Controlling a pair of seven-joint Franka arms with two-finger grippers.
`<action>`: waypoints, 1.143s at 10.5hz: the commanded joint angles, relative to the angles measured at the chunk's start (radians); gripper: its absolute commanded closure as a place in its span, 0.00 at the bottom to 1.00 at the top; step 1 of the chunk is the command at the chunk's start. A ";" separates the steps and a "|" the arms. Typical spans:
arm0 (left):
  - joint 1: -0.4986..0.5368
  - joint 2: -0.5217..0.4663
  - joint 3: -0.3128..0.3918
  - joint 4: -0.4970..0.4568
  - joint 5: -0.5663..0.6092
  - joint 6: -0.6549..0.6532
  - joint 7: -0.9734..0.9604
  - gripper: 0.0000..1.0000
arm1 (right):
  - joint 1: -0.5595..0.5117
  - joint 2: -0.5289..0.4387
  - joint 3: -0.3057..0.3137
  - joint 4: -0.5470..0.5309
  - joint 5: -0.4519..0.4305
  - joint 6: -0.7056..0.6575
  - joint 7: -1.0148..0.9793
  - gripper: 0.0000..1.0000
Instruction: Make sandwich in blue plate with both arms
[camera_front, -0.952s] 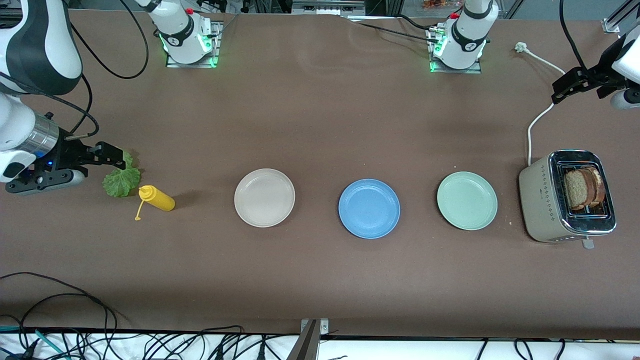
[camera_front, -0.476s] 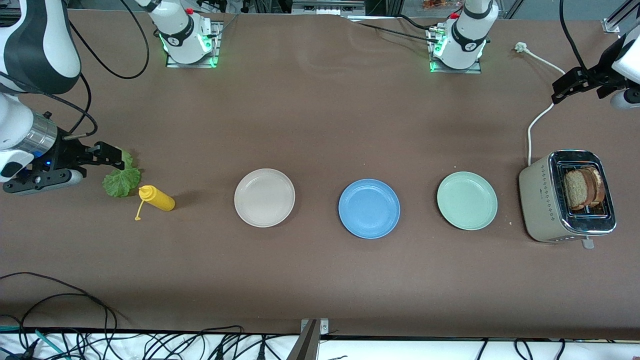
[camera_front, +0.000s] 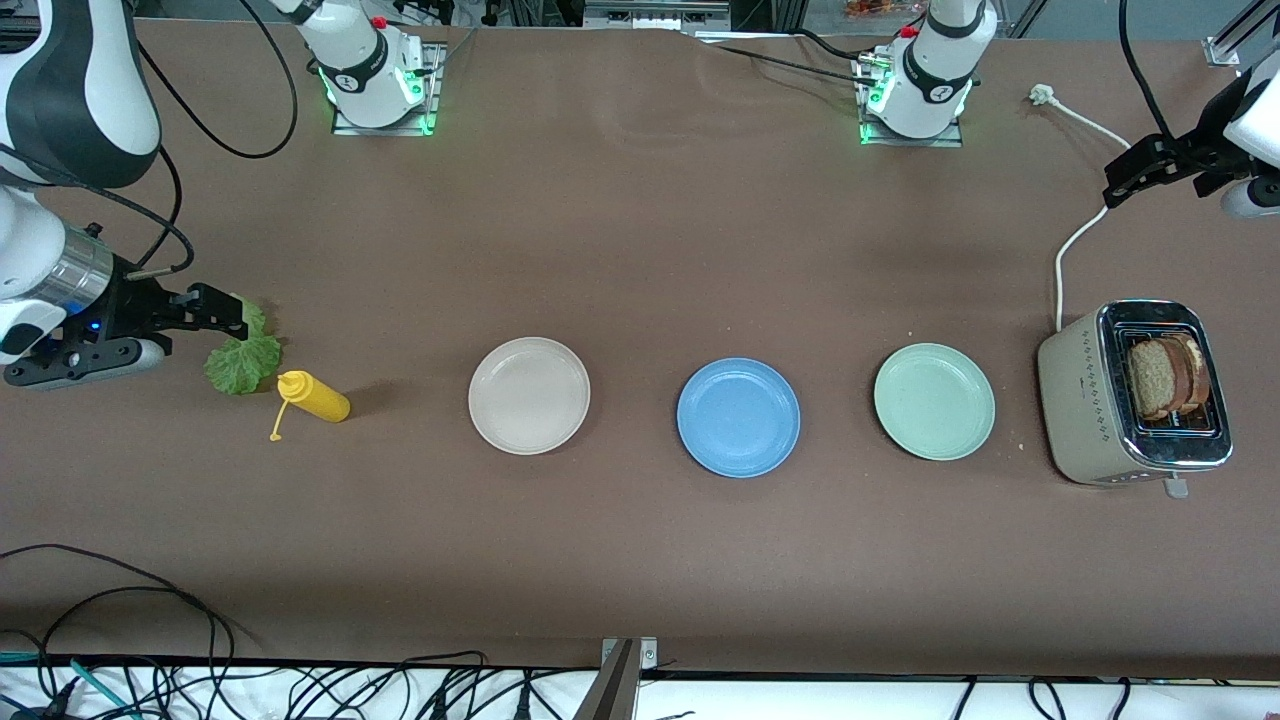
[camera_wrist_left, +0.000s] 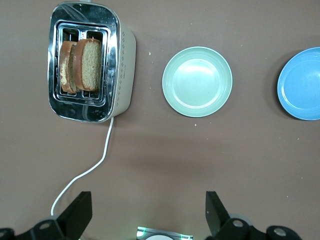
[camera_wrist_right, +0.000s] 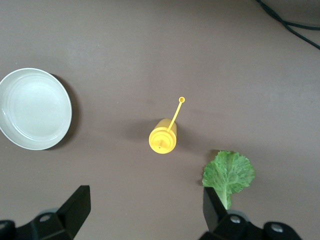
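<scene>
We start at the blue plate (camera_front: 738, 417), bare in the middle of the row of three, about halfway along the desk. No sandwich on it yet: the two bread slices (camera_front: 1165, 376) stand in the slots of the toaster (camera_front: 1090, 400) at the left arm's end of the desk, and the lettuce leaf (camera_front: 241, 359) lies flat near the right arm's end, just beside the yellow squeeze bottle (camera_front: 319, 395).

Flanking our plate, we have the pale green plate (camera_front: 934, 401) toward the toaster and the beige-white plate (camera_front: 529, 395) toward the bottle, both bare.

Now the arms. The right gripper (camera_front: 225, 315) hangs high over the lettuce, jaws wide, nothing between them. Over the last second it has hardly moved, so we read this as lining up on the leaf, not a grab yet. In the right wrist view the leaf (camera_wrist_right: 228, 174) sits close by one finger (camera_wrist_right: 214, 207), off to that side of the gap.

The left gripper (camera_front: 1135, 175) waits high over the desk near the toaster's white cord (camera_front: 1072, 240), jaws wide and empty, unmoved in that second. Its wrist view looks straight down on the bread (camera_wrist_left: 80, 65).

Nothing else on the desk has shifted. The whole build lies ahead, we judge.
</scene>
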 joint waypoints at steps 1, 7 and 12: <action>0.010 0.000 -0.003 0.012 -0.027 -0.015 0.001 0.00 | -0.012 0.012 0.002 0.025 0.006 -0.038 -0.009 0.00; 0.010 0.000 -0.003 0.012 -0.027 -0.015 0.001 0.00 | -0.007 0.023 0.005 0.044 0.004 -0.043 -0.010 0.00; 0.010 0.002 -0.003 0.012 -0.027 -0.015 0.003 0.00 | -0.004 0.037 0.005 0.045 0.006 -0.041 -0.010 0.00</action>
